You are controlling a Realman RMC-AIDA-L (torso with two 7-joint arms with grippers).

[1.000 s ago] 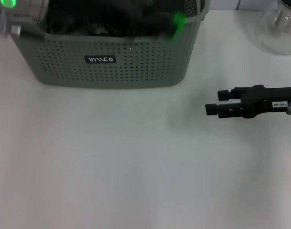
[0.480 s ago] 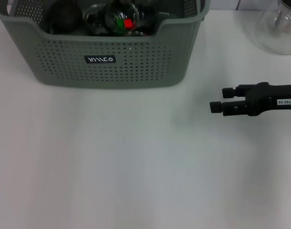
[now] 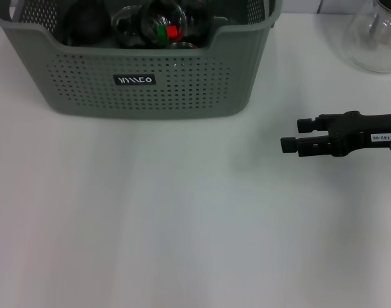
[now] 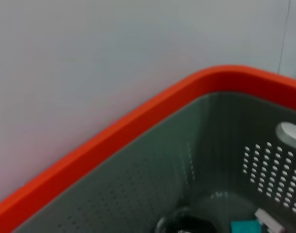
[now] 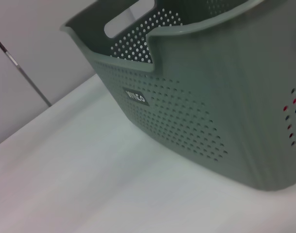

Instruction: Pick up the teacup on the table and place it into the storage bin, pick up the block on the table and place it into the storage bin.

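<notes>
The storage bin (image 3: pixel 183 90) is a grey-green perforated basket with a black label at the table's far left. Inside it lies a clear glass teacup (image 3: pixel 134 19) with a red and green block (image 3: pixel 167 30) beside or behind it. My right gripper (image 3: pixel 295 134) hovers low over the table to the right of the bin, open and empty. The right wrist view shows the bin's front wall (image 5: pixel 196 97). The left wrist view looks down past a red rim (image 4: pixel 138 116) into a basket. My left gripper is out of view.
A dark round object (image 3: pixel 86 22) also lies in the bin. A clear glass flask (image 3: pixel 375 38) stands at the far right. White table (image 3: pixel 150 224) stretches in front of the bin.
Earlier my left arm was over the bin and hid its contents. It has withdrawn out of the head view. My right gripper has shifted slightly right.
</notes>
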